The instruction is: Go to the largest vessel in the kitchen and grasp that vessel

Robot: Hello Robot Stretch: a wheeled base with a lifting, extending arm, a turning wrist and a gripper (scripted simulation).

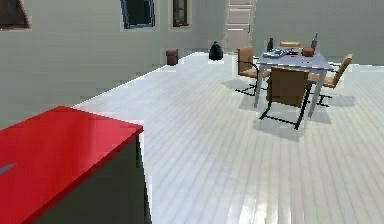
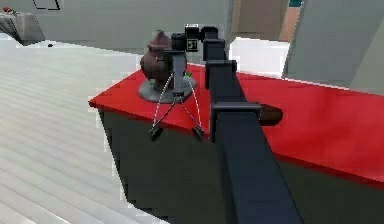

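A dark brown, rounded vessel (image 2: pixel 156 62) stands on a grey plate (image 2: pixel 150 92) at the far left end of a red countertop (image 2: pixel 320 115) in the arm side view. My arm (image 2: pixel 235 120) reaches out over that counter. The gripper (image 2: pixel 180 130) is right beside the vessel, its dark body next to the vessel and its thin fingers (image 2: pixel 158 122) slanting down in front of the counter's edge. I cannot tell whether it holds anything. The same red counter (image 1: pixel 55 150) fills the forward view's lower left corner.
A small brown, oblong thing like a loaf or potato lies on the counter just right of the arm. Ahead, pale plank floor (image 1: pixel 200 130) runs to a dining table (image 1: pixel 290 62) with several chairs (image 1: pixel 288 92). A white door (image 1: pixel 240 25), a black bag (image 1: pixel 215 50) and a brown bin (image 1: pixel 172 57) line the far wall.
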